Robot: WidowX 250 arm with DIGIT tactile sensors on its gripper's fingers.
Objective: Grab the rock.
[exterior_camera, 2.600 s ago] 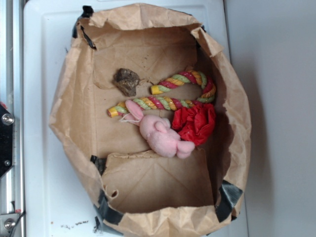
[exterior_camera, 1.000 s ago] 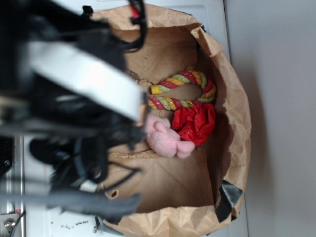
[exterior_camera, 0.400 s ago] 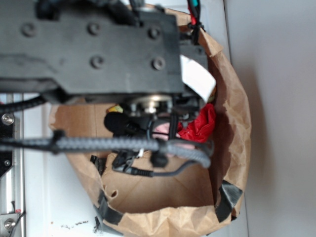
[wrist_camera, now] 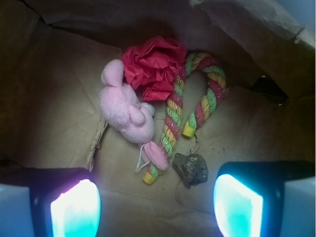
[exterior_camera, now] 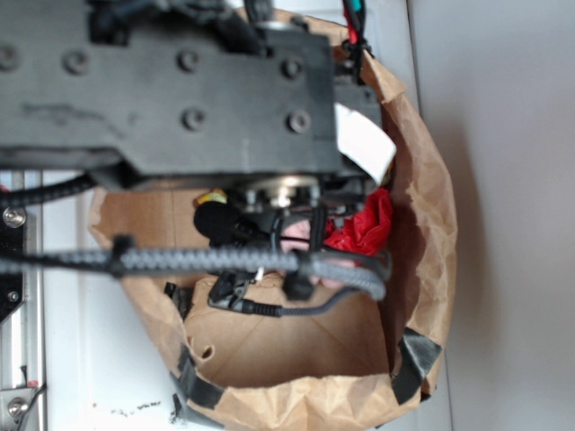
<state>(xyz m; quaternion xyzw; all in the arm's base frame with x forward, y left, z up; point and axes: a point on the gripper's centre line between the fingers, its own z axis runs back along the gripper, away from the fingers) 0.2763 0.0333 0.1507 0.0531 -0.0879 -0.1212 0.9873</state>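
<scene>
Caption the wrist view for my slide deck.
Open gripper hovers above rock in paper bag.

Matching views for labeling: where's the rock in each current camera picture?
Exterior: not in view; the arm covers that part of the paper bag.
Wrist: the rock lies low and right of centre on the bag floor, near the rope toy's yellow end, between the open jaws.
Shared landmark: the red cloth ball, top centre in the wrist view.

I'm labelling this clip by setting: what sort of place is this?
Probably a lab test rig: a taped brown paper bag on a white surface, holding the rock, a pink plush bunny and a rope toy.
</scene>
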